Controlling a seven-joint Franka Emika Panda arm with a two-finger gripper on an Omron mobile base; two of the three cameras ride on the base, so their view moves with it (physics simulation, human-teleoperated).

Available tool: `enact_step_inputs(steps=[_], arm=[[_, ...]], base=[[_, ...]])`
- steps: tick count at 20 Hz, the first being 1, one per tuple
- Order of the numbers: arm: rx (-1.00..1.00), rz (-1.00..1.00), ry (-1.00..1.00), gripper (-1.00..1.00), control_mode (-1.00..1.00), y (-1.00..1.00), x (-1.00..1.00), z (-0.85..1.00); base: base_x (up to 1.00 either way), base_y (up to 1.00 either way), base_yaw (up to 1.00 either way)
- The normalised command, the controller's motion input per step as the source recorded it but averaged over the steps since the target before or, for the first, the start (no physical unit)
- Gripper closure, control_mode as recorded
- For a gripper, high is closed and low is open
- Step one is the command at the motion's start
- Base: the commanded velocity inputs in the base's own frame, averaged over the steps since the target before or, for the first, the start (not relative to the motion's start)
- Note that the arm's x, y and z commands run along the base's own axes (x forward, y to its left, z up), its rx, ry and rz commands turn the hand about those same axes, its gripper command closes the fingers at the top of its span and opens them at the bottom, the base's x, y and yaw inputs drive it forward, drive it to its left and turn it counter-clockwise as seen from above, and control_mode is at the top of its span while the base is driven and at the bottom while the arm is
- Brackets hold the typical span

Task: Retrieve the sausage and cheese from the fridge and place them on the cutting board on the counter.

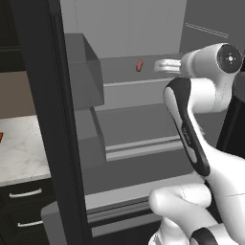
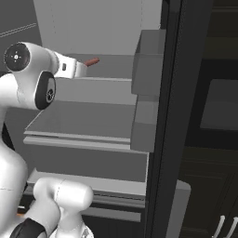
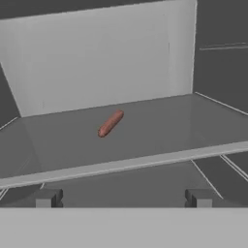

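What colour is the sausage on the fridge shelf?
Reddish-brown; the sausage shows best in the hand view.

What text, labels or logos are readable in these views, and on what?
Small grey lettering runs along the dark panel of the arm's forearm link in the left base view: too small and blurred to read.
No legible text on the fridge shelves or walls, the sausage, the counter or the tool.
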Motion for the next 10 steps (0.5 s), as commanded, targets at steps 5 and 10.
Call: enact_step_inputs(steps=[5, 10], arm=[[0.02, 0.01, 0.06, -1.0, -1.0, 0.06, 0.53, 0.0], [-0.05, 0.0, 0.0, -1.0, -1.0, 0.22, 0.51, -0.02]], base=[[0.0, 0.0, 0.0], [0.0, 0.0, 0.0]])
